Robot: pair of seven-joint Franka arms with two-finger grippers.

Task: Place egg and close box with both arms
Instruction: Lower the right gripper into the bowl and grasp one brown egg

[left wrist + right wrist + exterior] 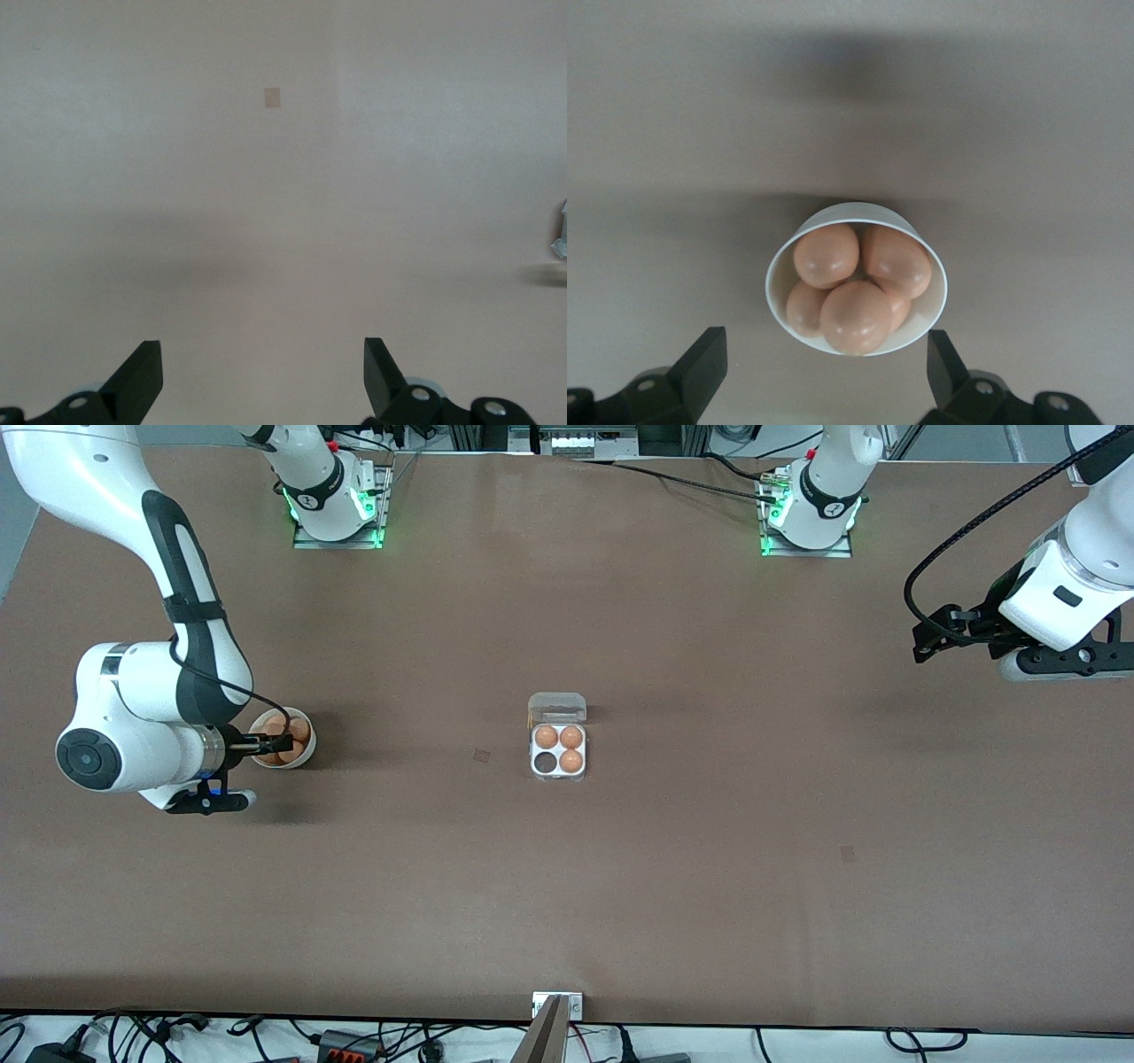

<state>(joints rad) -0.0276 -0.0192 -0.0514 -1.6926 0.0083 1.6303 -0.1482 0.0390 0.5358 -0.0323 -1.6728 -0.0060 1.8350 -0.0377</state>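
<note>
The right claw [270, 742] hangs over the white bowl [304, 757] toward the right arm's end of the tabletop [567, 886]. Its fingers are spread as wide as they go and hold nothing. In the right wrist view the bowl [930, 266] sits between the two fingertips [704, 359], holding what look like five eggs piled together; the topmost egg [855, 316] lies closest to the claw and seems the easiest pick. That wide spread suits a descent around one egg without nudging its neighbours.

At the middle of the tabletop the box [558, 764] lies with its clear lid [557, 708] flipped open, on the side farther from the front camera. Three cells hold eggs and one cell [544, 762], nearer the camera, is empty, plainly waiting for the fourth egg.

The left claw [926, 638] waits in the air over bare tabletop at the left arm's end, well apart from the box. Its fingers [142, 376] are likewise fully spread and empty, probably kept clear until the lid needs closing.
</note>
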